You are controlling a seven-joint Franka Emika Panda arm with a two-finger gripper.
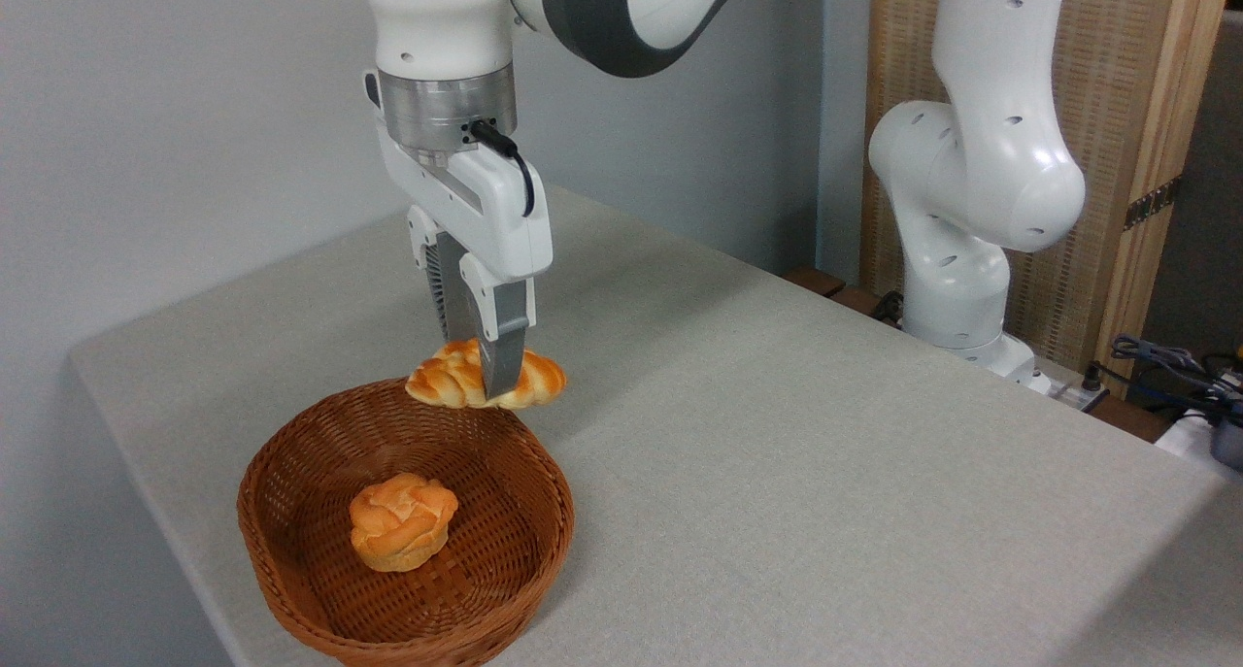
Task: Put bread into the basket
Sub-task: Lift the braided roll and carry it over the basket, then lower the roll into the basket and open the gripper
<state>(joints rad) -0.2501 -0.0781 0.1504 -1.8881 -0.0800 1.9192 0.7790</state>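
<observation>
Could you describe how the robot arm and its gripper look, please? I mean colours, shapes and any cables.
The arm is glossy white with rounded, tube-like segments, small dark holes and a dark grey band at one joint. A ribbed silver metal ring sits at the wrist. The gripper has a boxy white body and two flat grey fingers. A short black cable plugs in beside the ring.

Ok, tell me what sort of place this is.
Most likely a robotics lab or test bench, not a kitchen. A white robot arm is mounted at the edge of a plain grey table, loose cables lie beside its base, and the only props are bread and a wicker basket.
</observation>
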